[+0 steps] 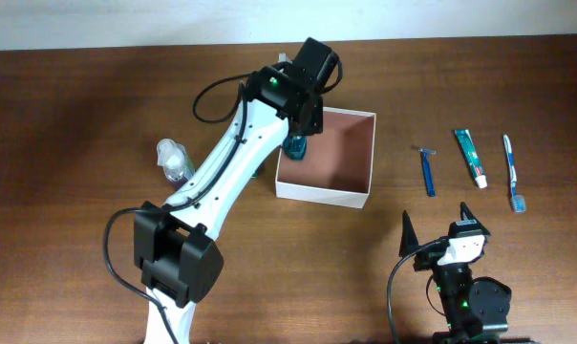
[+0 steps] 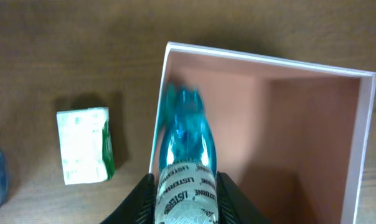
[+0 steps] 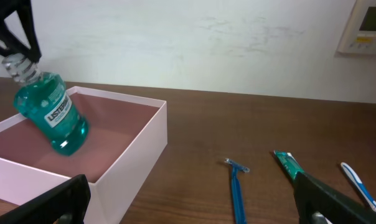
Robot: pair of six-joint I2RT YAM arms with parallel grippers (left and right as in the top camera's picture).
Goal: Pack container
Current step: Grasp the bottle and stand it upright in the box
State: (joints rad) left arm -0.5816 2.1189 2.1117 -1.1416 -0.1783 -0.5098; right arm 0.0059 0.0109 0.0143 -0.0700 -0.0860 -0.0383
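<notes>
Container (image 1: 323, 195) beneath tilted mouthwash bottle (image 3: 54, 118), left fingers (image 2: 140, 200) narrow around it, right fingers (image 3: 46, 205) wide apart and empty

- The left gripper (image 2: 185, 186) clamps a blue-green mouthwash bottle (image 2: 187, 134) between its jaws.
- Ahead and to its right lies the box (image 2: 312, 124); the bottle overlaps its left wall.
- To its left, a small white-and-green packet (image 2: 84, 146) lies on the table (image 2: 63, 50).

Soft, even indoor light, faint shadow inside the container (image 1: 346, 153), blurred bottle (image 2: 187, 143) tip up close.
</notes>
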